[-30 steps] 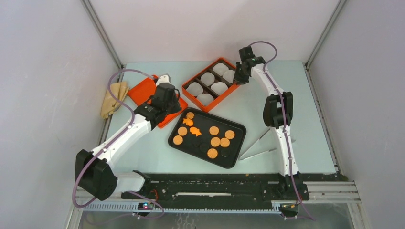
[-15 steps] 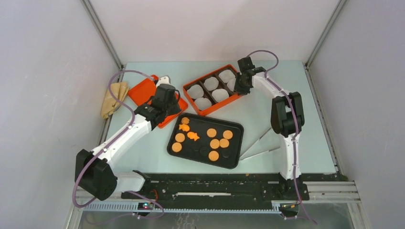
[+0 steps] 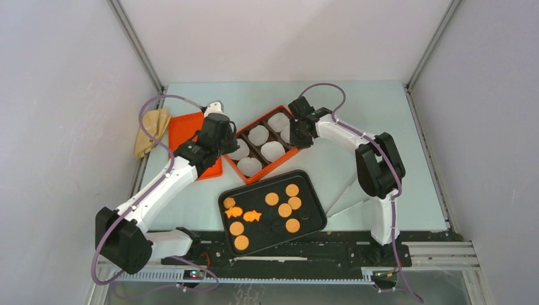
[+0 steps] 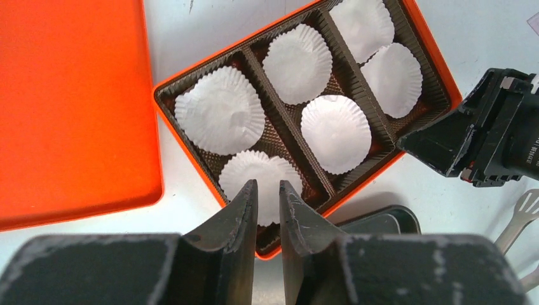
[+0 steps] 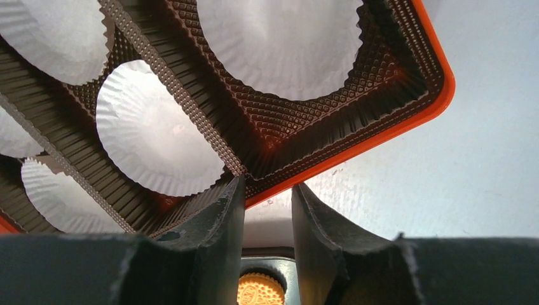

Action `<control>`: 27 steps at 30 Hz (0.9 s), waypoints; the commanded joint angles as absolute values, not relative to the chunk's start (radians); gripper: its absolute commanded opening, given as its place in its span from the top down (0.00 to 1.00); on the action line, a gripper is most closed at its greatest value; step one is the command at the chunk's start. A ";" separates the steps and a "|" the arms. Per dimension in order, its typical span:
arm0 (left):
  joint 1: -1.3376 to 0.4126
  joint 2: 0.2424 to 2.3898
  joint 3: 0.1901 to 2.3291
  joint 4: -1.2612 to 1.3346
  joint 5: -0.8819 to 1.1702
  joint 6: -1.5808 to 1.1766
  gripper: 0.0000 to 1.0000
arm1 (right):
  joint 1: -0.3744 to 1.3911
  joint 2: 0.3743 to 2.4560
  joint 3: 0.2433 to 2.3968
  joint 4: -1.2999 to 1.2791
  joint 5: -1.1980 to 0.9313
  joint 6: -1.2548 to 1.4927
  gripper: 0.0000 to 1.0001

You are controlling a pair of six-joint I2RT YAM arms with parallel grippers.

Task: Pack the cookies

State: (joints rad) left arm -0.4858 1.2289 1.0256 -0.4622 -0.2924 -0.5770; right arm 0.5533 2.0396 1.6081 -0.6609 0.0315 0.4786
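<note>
**Right claw (image 5: 267,184) at the rim of the orange box with brown ribbed compartments (image 3: 273,167), nothing packed yet**

Its jaws stand narrowly apart with the rim at their tips; whether they pinch it I cannot tell. On the pale green tabletop (image 3: 381,127), the black rectangular tray (image 3: 313,213) lies nearest the arm bases, with the box just behind it. The flat orange lid (image 3: 184,130) lies to the box's left. The left claw (image 4: 267,184) hovers over the box's left corner, jaws narrow, gripping nothing. Six white fluted paper liners (image 3: 259,135) sit empty. The cookies (image 3: 285,210), small orange rounds, two fish shapes and a few faint dark ones, all lie on the tray. I judge the box is being positioned. Next, a claw must come free and pinch one thin, flat biscuit.
</note>
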 commanded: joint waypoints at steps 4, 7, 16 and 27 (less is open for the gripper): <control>-0.489 1.172 0.965 -0.441 -0.299 -0.602 0.76 | 0.581 2.021 1.620 -0.778 0.109 0.446 0.37; -0.512 1.148 0.969 -0.452 -0.297 -0.603 0.77 | 0.581 1.976 1.621 -0.759 0.149 0.448 0.18; -0.719 1.169 0.915 -0.578 -0.333 -0.699 0.84 | 0.645 1.748 1.574 -0.820 0.313 0.439 0.27; -0.776 1.323 0.746 -0.475 -0.249 -0.795 0.92 | 0.685 1.505 1.358 -0.838 0.258 0.483 0.33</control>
State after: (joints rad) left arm -0.7589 1.2694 0.7612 -0.5373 -0.2749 -0.7448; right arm 0.6807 1.5574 1.4090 -0.8146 0.2764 0.4534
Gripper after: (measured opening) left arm 0.087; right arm 0.666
